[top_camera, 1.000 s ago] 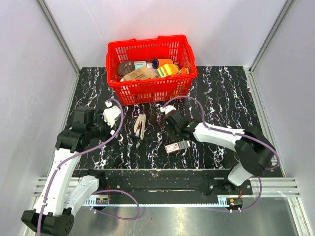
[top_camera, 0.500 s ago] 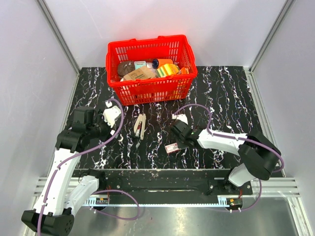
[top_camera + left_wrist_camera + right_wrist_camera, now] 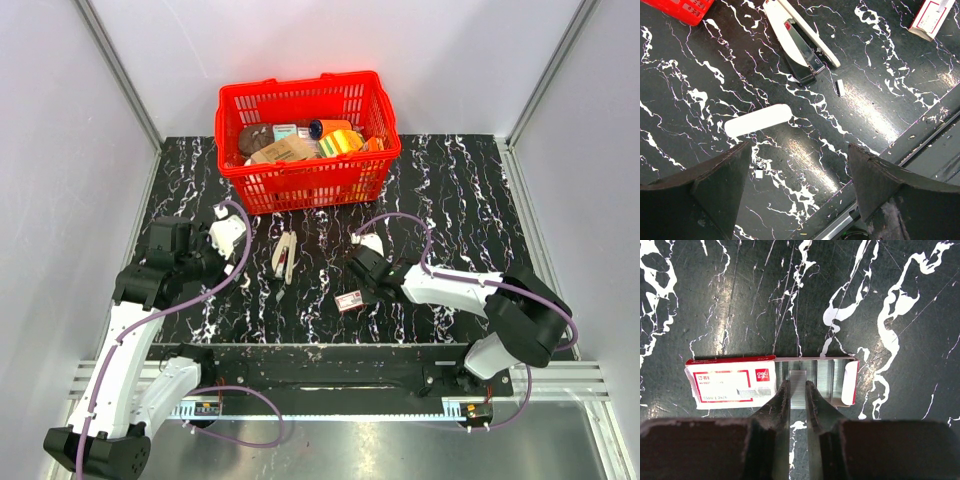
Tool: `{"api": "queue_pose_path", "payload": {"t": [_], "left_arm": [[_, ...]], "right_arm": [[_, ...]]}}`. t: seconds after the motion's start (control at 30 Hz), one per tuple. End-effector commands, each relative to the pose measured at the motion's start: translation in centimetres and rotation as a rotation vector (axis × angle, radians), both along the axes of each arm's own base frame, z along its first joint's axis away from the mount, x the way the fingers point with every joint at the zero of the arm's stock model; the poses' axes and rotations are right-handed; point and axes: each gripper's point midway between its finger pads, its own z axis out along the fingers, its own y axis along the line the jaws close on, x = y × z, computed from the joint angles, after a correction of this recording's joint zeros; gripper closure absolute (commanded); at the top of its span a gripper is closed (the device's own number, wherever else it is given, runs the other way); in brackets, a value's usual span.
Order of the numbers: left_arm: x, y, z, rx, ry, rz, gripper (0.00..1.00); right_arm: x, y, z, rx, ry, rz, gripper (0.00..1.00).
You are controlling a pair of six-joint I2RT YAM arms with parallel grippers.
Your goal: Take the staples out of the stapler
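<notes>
Your right gripper [image 3: 799,382] is pinched in on a strip of staples [image 3: 798,396] sitting in the slid-out tray of the staple box [image 3: 732,385], one finger on each side of it. Heads up though, that's the box, not the stapler [image 3: 284,257]. The stapler lies well off to that hand's left, in front of the red basket [image 3: 300,182] and nearer your left arm.

Your left gripper [image 3: 799,150] is spread wide with nothing in it. Its wrist view shows what the top view can't: the stapler [image 3: 800,42] is splayed open, white top swung off the black base, just past the fingertips. There's also a loose white oblong piece [image 3: 758,120] between it and the fingers, plus a small metal bit [image 3: 840,87] on the table [image 3: 450,200]. Nothing sits on top of the stapler.
</notes>
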Motion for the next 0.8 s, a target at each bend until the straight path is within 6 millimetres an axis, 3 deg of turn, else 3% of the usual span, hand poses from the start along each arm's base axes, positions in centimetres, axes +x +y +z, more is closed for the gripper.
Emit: {"api": "queue_pose_path", "payload": {"t": [0.0,0.2,0.47,0.77], "left_arm": [[0.3,-0.2,1.0,-0.012,-0.040,-0.014,0.17],[0.3,-0.2,1.0,-0.011,-0.040,-0.013,0.17],[0.2,-0.1,1.1,-0.010,-0.040,-0.015,0.16],[0.2,-0.1,1.1,-0.006,-0.042,-0.016,0.16]], "right_arm": [[0.4,0.6,0.9,0.032,-0.045,-0.007,0.97],[0.4,0.7,0.7,0.026,-0.041,0.001,0.93],[0.5,0.9,0.6,0.020,-0.041,0.009,0.71],[0.9,1.1,2.9,0.054,-0.085,0.020,0.64]]}}
